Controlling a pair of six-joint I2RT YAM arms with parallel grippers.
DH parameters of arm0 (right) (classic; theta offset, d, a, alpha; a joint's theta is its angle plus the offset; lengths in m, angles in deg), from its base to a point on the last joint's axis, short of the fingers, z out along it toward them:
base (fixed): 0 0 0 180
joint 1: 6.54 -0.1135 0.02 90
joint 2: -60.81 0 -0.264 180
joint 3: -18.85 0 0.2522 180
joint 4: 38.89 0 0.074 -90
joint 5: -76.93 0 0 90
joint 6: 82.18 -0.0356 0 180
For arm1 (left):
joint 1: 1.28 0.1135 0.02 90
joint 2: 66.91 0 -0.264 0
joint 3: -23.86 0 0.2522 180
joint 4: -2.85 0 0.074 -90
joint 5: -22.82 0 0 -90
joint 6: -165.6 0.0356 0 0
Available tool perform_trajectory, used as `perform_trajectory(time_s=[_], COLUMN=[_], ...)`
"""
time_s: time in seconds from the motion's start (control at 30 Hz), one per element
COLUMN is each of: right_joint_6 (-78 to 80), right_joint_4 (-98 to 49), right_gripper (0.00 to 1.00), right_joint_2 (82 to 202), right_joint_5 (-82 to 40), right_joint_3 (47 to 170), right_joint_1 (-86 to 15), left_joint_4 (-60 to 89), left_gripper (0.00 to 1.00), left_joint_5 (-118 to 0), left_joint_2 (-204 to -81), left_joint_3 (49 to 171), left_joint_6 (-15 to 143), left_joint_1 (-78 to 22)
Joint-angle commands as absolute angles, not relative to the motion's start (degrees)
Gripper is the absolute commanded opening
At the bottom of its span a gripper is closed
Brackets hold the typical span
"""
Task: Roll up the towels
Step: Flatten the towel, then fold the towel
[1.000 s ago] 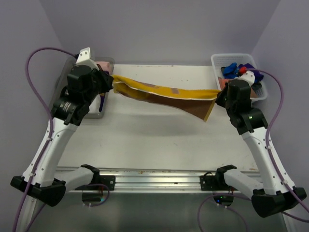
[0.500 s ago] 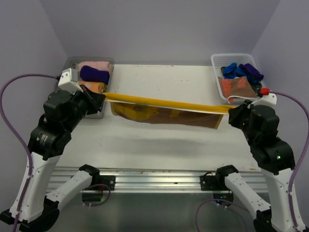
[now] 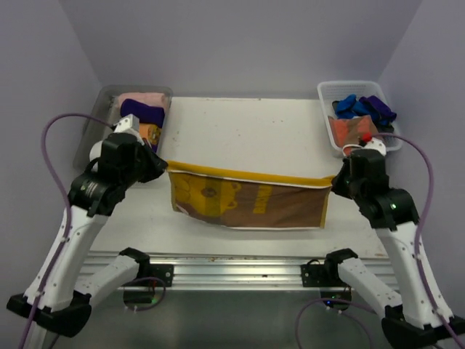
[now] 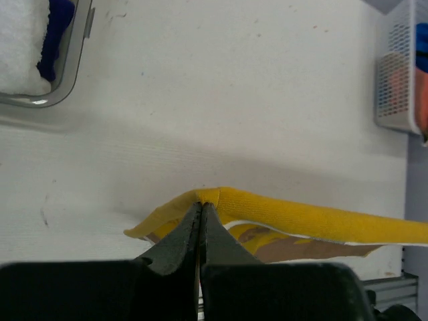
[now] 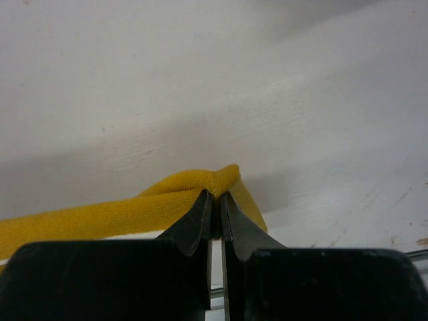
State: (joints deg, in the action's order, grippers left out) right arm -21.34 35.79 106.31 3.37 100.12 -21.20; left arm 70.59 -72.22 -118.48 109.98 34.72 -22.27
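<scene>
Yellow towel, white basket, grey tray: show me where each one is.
yellow towel [image 3: 247, 203], top view, middle of the cloth.
white basket [image 3: 347, 83], top view, far rim.
grey tray [image 3: 138, 88], top view, far rim.

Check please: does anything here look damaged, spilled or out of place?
Nothing stands out. The mustard yellow towel hangs stretched between the left gripper and the right gripper, each shut on an upper corner; no tear or spill shows.
</scene>
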Motion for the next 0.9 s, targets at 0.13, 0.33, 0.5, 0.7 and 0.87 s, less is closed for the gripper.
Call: perform_trajectory(time_s=[0.13,0.33,0.5,0.7,0.87], right_joint_6=[-19.0,-16.5,-15.4,-16.2,-16.5], right_joint_4=[11.9,7.0,6.5,6.4,7.5], right_gripper=[0.0,0.0,0.0,0.0,0.0], right_joint_2=[132.2,147.9,152.7,149.0,142.7], right_joint_5=[5.6,8.5,8.6,6.5,6.4], right_joint_3=[95.5,102.2,103.7,97.4,89.8], right_joint_1=[-20.9,-20.9,-20.5,-19.6,-18.7], left_joint_4=[56.4,50.7,49.0,48.8,48.8], left_gripper=[0.0,0.0,0.0,0.0,0.0], left_joint_5=[-77.6,-75.1,-72.2,-68.2,-67.4], left_joint_2=[-142.8,-156.9,-160.8,-157.0,-149.8], left_joint_3=[109.4,112.9,112.8,106.7,98.3], left_joint_6=[41.0,43.1,44.9,46.2,46.8], left_joint_1=[-20.6,-17.6,-14.6,-14.3,-14.3])
